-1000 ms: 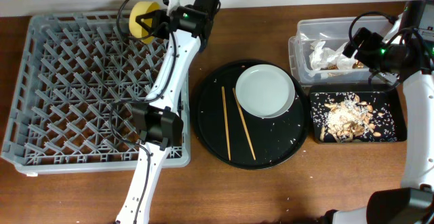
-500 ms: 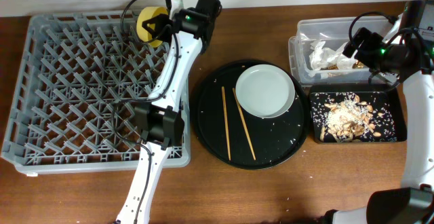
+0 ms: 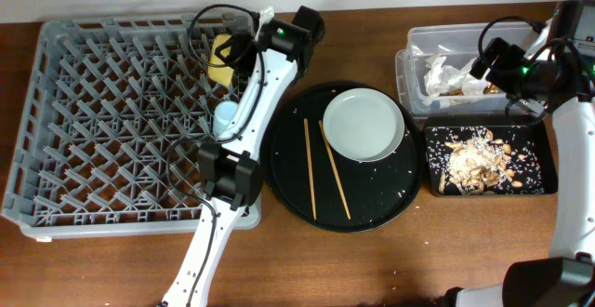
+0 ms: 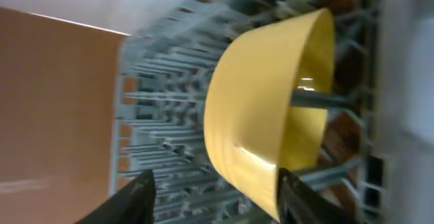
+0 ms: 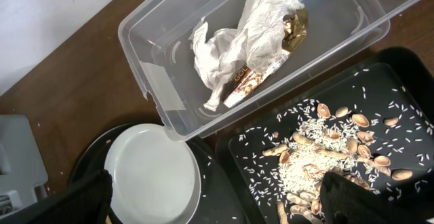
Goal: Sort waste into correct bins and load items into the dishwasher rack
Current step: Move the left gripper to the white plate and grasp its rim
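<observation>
Left end effector (image 4: 215, 183) is over the far right edge of the dishwasher rack (image 3: 93, 112), fingers spread wide, so I read it as released. The yellow bowl (image 4: 271, 115) stands on edge among the pegs right in front of it, with one peg poking into its hollow. The wrist view is blurred, so I can't tell whether a fingertip touches the bowl's wall.

A small blue cup (image 3: 226, 116) sits in the rack just nearer than the bowl, beside the left arm.

Right end effector (image 5: 217, 183) hangs above the bins with its fingers wide apart and nothing between them.

The clear tub (image 5: 156, 88) holds the crumpled white napkin (image 5: 237, 41) with the gold-brown wrapper (image 5: 261, 75) lying against it. The black rectangular tray (image 5: 400, 95) sits just beside the tub and holds the food scraps (image 5: 319, 156), rice grains and shell bits piled mid-tray.

The white plate (image 3: 363, 124) is on the round black tray (image 3: 288, 177) mid-worktop (image 3: 418, 260). Two chopsticks (image 3: 310, 167) lie on that same tray next to the plate, and one tip reaches the plate's edge.
</observation>
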Motion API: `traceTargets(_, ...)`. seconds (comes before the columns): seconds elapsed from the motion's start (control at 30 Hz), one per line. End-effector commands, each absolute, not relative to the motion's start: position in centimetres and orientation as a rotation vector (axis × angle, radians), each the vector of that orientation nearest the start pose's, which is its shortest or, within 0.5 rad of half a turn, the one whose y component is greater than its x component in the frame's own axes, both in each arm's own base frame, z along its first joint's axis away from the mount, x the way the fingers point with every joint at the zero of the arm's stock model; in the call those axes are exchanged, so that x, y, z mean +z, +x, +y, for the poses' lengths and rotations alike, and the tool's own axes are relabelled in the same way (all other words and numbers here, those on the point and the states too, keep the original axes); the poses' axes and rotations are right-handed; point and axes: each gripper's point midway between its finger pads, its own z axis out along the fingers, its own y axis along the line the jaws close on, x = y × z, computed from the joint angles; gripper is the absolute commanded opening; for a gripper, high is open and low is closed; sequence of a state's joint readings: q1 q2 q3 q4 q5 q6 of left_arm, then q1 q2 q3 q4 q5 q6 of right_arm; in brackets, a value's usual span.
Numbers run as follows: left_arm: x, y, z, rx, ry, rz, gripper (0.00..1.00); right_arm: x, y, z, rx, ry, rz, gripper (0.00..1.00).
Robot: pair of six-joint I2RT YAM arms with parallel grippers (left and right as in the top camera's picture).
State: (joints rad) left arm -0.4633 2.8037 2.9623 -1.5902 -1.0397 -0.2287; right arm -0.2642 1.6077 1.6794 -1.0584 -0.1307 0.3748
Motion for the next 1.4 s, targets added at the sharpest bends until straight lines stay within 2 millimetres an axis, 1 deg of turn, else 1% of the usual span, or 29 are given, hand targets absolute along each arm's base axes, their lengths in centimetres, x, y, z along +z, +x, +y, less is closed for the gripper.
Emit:
traceTargets(0.0, 18.2, 52.6, -11.6, 0.923, 0.235, 2.484, 0.65, 25.1, 39.7, -8.8, 0.196, 0.774, 2.436, 0.98)
traceTargets(0.03, 18.9, 52.3, -12.3, 0.819, 0.279, 2.517, 0.68, 25.1, 39.7, -8.8, 0.196, 0.775, 2.436, 0.98)
traceTargets(0.07, 19.8, 51.7, -13.7, 0.644, 0.365, 2.560, 0.69, 25.1, 39.7, -8.8, 0.196, 0.774, 2.436, 0.98)
traceTargets(0.1, 20.3, 51.2, -15.3, 0.491, 0.443, 2.580, 0.73, 25.1, 39.7, -8.8, 0.196, 0.775, 2.436, 0.99)
traceTargets(0.13, 21.2, 50.4, -18.2, 0.240, 0.561, 2.580, 0.73, 25.1, 39.7, -8.8, 0.196, 0.775, 2.436, 0.98)
traceTargets(0.17, 21.8, 49.8, -21.0, 0.026, 0.654, 2.557, 0.73, 25.1, 39.7, -8.8, 0.196, 0.775, 2.436, 0.98)
traceTargets(0.2, 22.4, 49.0, -24.5, -0.219, 0.770, 2.504, 0.73, 25.1, 39.7, -8.8, 0.196, 0.775, 2.436, 0.98)
traceTargets(0.23, 22.3, 48.6, -26.4, -0.342, 0.810, 2.483, 0.73, 25.1, 39.7, -8.8, 0.196, 0.774, 2.436, 0.98)
traceTargets(0.27, 21.6, 48.2, -27.7, -0.399, 0.854, 2.480, 0.73, 25.1, 39.7, -8.8, 0.196, 0.774, 2.436, 0.98)
traceTargets(0.3, 20.8, 47.9, -28.3, -0.410, 0.892, 2.483, 0.73, 25.1, 39.7, -8.8, 0.196, 0.775, 2.436, 0.98)
traceTargets(0.37, 17.4, 47.2, -29.8, -0.401, 1.015, 2.516, 0.73, 25.1, 39.7, -8.8, 0.196, 0.775, 2.436, 0.99)
traceTargets(0.43, 13.9, 47.1, -30.0, -0.395, 1.059, 2.573, 0.73, 25.1, 39.7, -8.8, 0.196, 0.775, 2.436, 0.98)
traceTargets(0.5, 11.1, 47.3, -30.3, -0.402, 1.126, 2.585, 0.73, 25.1, 39.7, -8.8, 0.196, 0.775, 2.436, 0.99)
traceTargets(0.63, 6.3, 47.8, -31.3, -0.397, 1.156, 2.619, 0.73, 25.1, 39.7, -8.8, 0.196, 0.775, 2.436, 0.98)
traceTargets(0.7, 4.2, 48.2, -31.5, -0.399, 1.158, 2.630, 0.72, 25.1, 39.7, -8.8, 0.196, 0.775, 2.436, 0.99)
traceTargets(0.73, 3.5, 48.3, -31.6, -0.398, 1.160, 2.637, 0.70, 25.1, 39.7, -8.8, 0.196, 0.775, 2.436, 0.99)
traceTargets(0.8, 3.2, 48.4, -31.6, -0.389, 1.149, 2.643, 0.67, 25.1, 39.7, -8.8, 0.196, 0.775, 2.436, 0.98)
traceTargets(0.87, 3.2, 49.2, -32.1, -0.417, 0.973, 2.689, 0.61, 25.1, 39.7, -8.8, 0.196, 0.775, 2.436, 0.98)
traceTargets(0.9, 2.9, 49.3, -32.2, -0.424, 0.929, 2.706, 0.60, 25.1, 39.7, -8.8, 0.196, 0.775, 2.436, 0.98)
traceTargets(1.0, 0.5, 48.5, -32.5, -0.435, 0.915, 2.765, 0.53, 25.1, 39.7, -8.8, 0.196, 0.775, 2.436, 0.99)
traceTargets(1.07, -0.2, 48.0, -32.8, -0.434, 0.930, 2.775, 0.42, 25.1, 39.7, -8.8, 0.196, 0.774, 2.436, 0.99)
traceTargets(1.17, -0.2, 47.8, -33.0, -0.433, 0.939, 2.779, 0.28, 25.1, 39.7, -8.8, 0.196, 0.775, 2.436, 0.98)
traceTargets(1.23, -0.2, 47.4, -33.5, -0.434, 0.954, 2.776, 0.15, 25.1, 39.7, -8.8, 0.196, 0.775, 2.436, 0.98)
traceTargets(1.27, -0.2, 47.2, -33.8, -0.435, 0.962, 2.773, 0.06, 25.1, 39.7, -8.8, 0.196, 0.775, 2.436, 0.98)
traceTargets(1.3, -0.2, 47.1, -34.0, -0.436, 0.968, 2.770, 0.00, 25.1, 39.7, -8.8, 0.196, 0.775, 2.436, 0.98)
traceTargets(1.37, 0.0, 47.2, -34.1, -0.438, 0.969, 2.764, 0.00, 25.1, 39.7, -8.8, 0.196, 0.775, 2.436, 0.98)
